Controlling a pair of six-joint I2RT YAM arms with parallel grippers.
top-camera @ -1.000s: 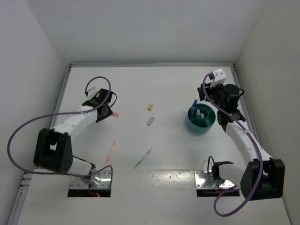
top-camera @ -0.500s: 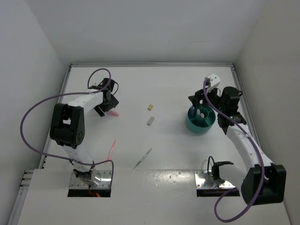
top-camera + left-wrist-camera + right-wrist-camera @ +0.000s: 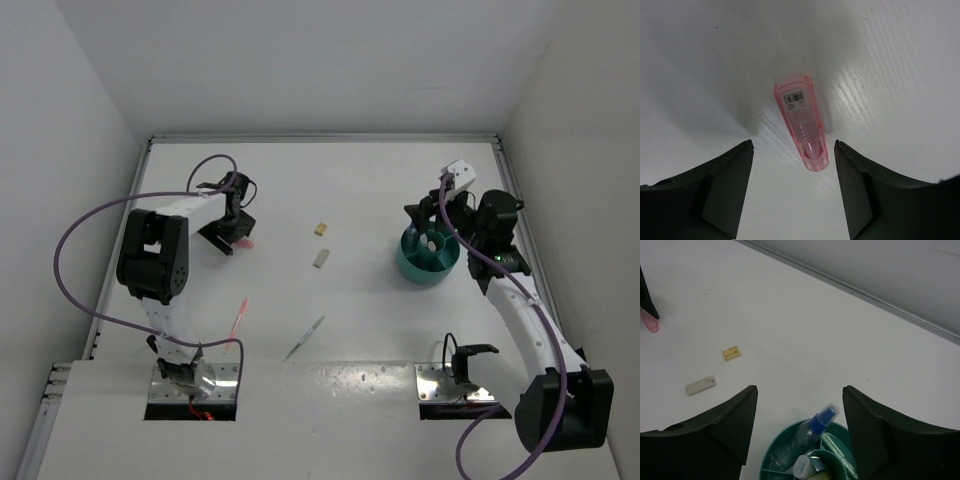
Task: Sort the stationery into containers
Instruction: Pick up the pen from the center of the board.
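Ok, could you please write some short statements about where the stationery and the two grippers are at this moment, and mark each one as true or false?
1. The left gripper is open, with the pink marker lying on the table in line with the gap. True.
2. The yellow eraser is inside the teal cup. False: it lies on the table, near the grey eraser.
3. The blue-clear bottle stands in the teal cup. True.
4. The right gripper is shut on the grey eraser. False: it is open and empty above the cup.
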